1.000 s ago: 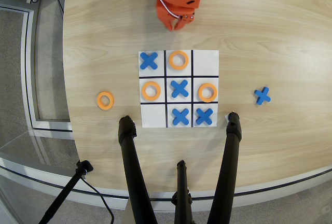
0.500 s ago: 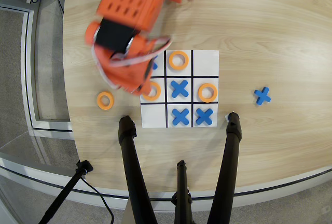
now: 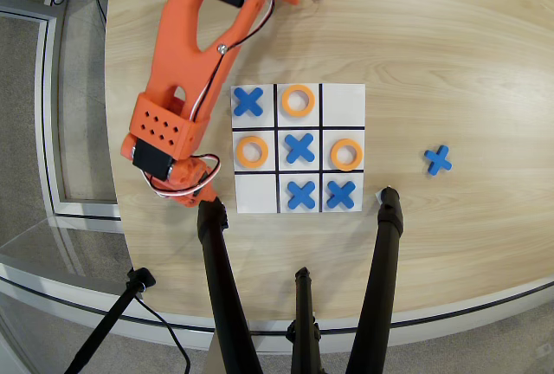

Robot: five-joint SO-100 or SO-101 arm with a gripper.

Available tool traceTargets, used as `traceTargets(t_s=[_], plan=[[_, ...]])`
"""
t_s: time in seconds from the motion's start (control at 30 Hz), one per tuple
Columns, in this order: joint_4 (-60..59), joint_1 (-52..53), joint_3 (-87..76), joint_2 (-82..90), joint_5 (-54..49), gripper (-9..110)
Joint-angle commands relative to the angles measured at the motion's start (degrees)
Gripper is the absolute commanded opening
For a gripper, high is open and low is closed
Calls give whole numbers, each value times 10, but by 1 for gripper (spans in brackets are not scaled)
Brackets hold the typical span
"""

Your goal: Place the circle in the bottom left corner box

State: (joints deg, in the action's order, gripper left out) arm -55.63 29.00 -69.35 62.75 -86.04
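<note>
The white 3x3 paper grid [image 3: 342,102] lies mid-table in the overhead view. Orange rings lie in the top middle cell [image 3: 298,100], the middle left cell [image 3: 252,151] and the middle right cell [image 3: 346,155]. Blue crosses fill the top left, centre, bottom middle and bottom right cells. The bottom left corner cell [image 3: 256,194] is blank, as is the top right cell. My orange arm reaches down the left side of the grid. My gripper [image 3: 196,190] is just left of the bottom left cell. Its jaws are hidden under the wrist, and no ring shows in it.
A loose blue cross [image 3: 438,159] lies on the wood table to the right of the grid. Black tripod legs [image 3: 218,279] [image 3: 383,270] rise from the table's front edge, ending close to the grid's bottom corners. The table edge curves along the left and bottom.
</note>
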Motion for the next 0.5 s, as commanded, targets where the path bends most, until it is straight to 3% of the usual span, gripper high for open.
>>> traceTargets(t_s=[0.0,0.47], plan=[[18,11,42,-11,-3,24],[53,33,98,-98,-10,24]])
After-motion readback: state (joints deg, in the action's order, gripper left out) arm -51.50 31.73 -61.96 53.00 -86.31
